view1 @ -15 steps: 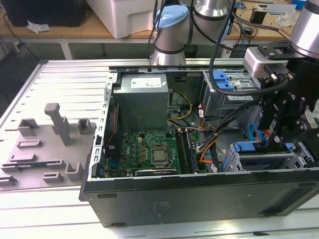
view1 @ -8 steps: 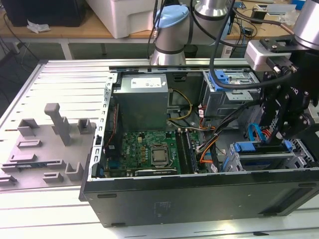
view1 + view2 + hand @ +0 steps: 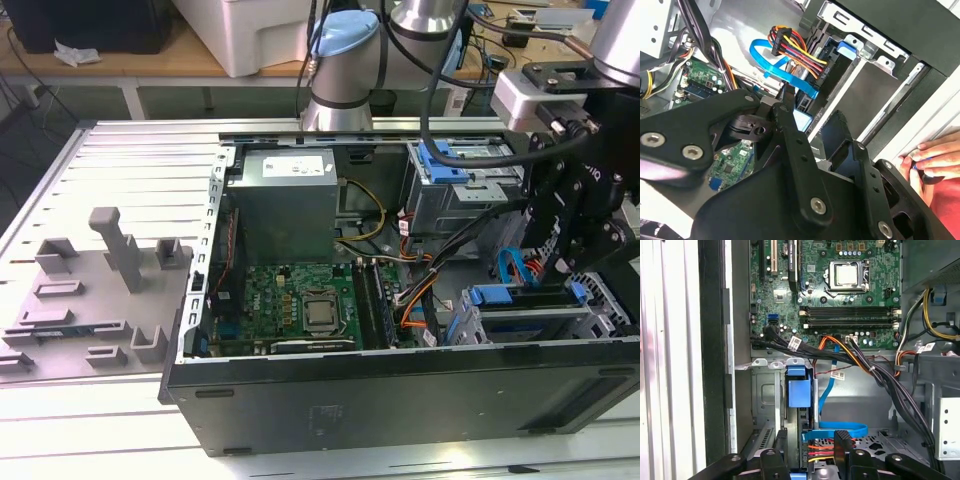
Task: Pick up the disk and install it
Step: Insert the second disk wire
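Matt black gripper (image 3: 585, 235) links, seemingly metal; blue plastic disk (image 3: 799, 392) bracket; dull grey metal case (image 3: 400, 395).

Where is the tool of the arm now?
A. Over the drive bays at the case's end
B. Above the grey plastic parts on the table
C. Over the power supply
A: in the exterior view the tool hangs over the drive bay at the exterior view's right end of the open case.

one computer case (image 3: 400, 400), one motherboard (image 3: 300, 300)
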`<state>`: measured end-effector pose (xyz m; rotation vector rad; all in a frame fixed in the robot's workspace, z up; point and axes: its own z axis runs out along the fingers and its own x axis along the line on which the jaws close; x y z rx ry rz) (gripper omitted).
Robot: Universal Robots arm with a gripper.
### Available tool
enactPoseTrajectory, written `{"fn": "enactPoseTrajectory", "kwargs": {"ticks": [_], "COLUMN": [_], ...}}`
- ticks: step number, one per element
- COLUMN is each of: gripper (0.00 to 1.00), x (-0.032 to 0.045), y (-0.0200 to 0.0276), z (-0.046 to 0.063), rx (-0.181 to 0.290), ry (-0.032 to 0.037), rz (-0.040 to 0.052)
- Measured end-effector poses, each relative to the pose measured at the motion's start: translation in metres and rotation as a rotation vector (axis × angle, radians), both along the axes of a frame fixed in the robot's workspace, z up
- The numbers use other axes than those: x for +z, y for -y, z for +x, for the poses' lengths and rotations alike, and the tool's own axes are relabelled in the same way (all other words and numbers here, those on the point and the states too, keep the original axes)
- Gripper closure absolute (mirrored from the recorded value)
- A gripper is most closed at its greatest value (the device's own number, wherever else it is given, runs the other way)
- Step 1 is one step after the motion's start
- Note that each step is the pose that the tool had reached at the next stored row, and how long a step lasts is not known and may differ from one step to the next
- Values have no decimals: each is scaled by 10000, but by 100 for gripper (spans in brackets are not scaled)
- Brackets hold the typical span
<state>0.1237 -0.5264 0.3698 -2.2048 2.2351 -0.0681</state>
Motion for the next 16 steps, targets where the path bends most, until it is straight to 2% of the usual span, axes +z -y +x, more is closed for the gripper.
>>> {"fn": "enactPoseTrajectory", "kwargs": {"ticks": [9, 13, 14, 16], "gripper": [51, 77, 89, 89], "x": [0, 0, 1, 0], "y": [-4, -4, -5, -5], "z": [-2, -2, -2, -2], "rx": [0, 0, 0, 0], "ry": [1, 1, 1, 1], "rz": [-6, -7, -7, -7]}}
